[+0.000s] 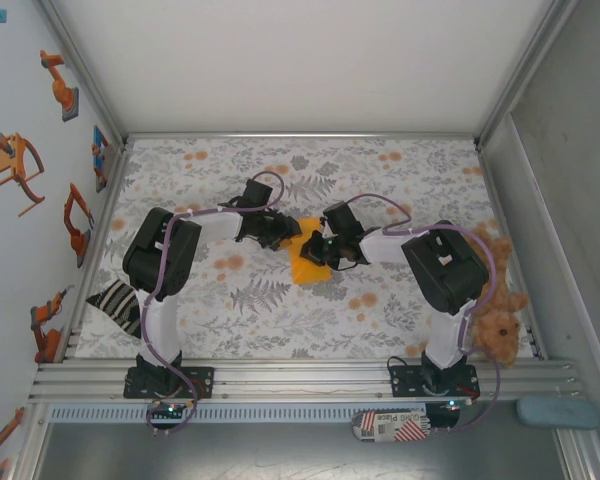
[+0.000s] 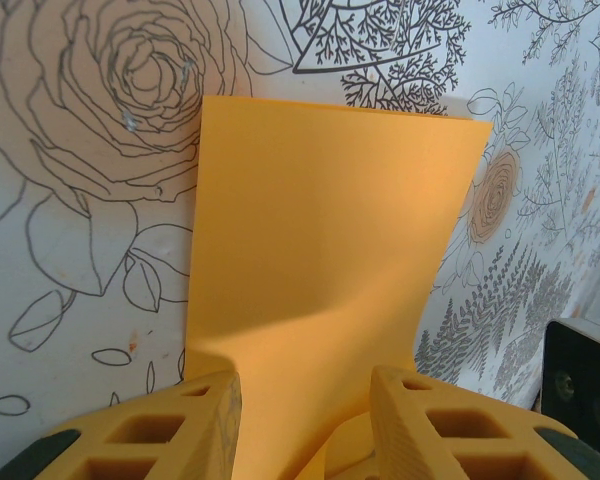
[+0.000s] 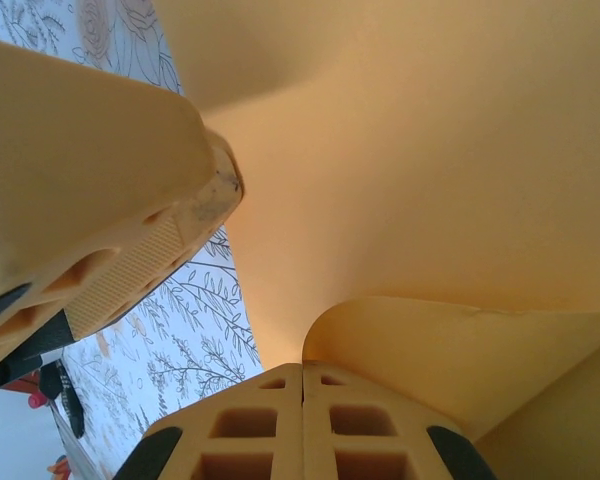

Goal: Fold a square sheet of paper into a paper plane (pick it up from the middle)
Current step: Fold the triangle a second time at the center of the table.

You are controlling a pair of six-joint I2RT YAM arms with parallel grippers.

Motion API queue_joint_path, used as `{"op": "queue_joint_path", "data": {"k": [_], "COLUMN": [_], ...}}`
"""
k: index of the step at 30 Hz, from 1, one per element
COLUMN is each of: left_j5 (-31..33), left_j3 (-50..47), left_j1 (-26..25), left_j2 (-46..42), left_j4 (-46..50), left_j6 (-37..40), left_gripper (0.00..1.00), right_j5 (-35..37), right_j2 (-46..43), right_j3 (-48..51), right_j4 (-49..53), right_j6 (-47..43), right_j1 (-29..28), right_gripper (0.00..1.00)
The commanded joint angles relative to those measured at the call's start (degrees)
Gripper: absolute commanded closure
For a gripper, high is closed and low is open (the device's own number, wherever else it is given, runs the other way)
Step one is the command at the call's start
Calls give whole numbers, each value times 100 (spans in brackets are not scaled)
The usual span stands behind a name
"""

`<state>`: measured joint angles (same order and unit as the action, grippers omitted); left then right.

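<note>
The square sheet of paper is orange-yellow and sits mid-table on the flowered cloth, between both grippers. In the left wrist view its far part lies flat while the near part bows up between my left gripper's fingers, which stand apart on either side of it. My left gripper is at the sheet's left edge. My right gripper is at the sheet's middle. Its jaws are pressed together, and a curl of paper rises from the tips. The sheet lies below that camera. A left finger shows at the upper left.
A brown plush teddy sits at the table's right edge beside the right arm. A black-and-white striped cloth lies by the left arm's base. Walls close the table on the left, back and right. A blue pad lies off the front right.
</note>
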<state>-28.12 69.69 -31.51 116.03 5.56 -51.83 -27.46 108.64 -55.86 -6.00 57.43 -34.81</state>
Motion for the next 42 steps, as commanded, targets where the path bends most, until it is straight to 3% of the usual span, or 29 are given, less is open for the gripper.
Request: {"op": "queue_joint_path", "data": {"k": [1,42], "left_j5": [149,150], "left_j3": [-175,-202], "left_j1": [-16,-5], "left_j2": [258,248], "left_j4": [371,365], "left_j6": [73,67], "left_gripper": [61,61], "right_j5": [112,115], "right_j2": [74,130], "right_j3": [-173,-154], "right_j4": [213,280], "right_j6": [-138,-166], "right_j1": [-61,-65], "right_gripper": [100,100]}}
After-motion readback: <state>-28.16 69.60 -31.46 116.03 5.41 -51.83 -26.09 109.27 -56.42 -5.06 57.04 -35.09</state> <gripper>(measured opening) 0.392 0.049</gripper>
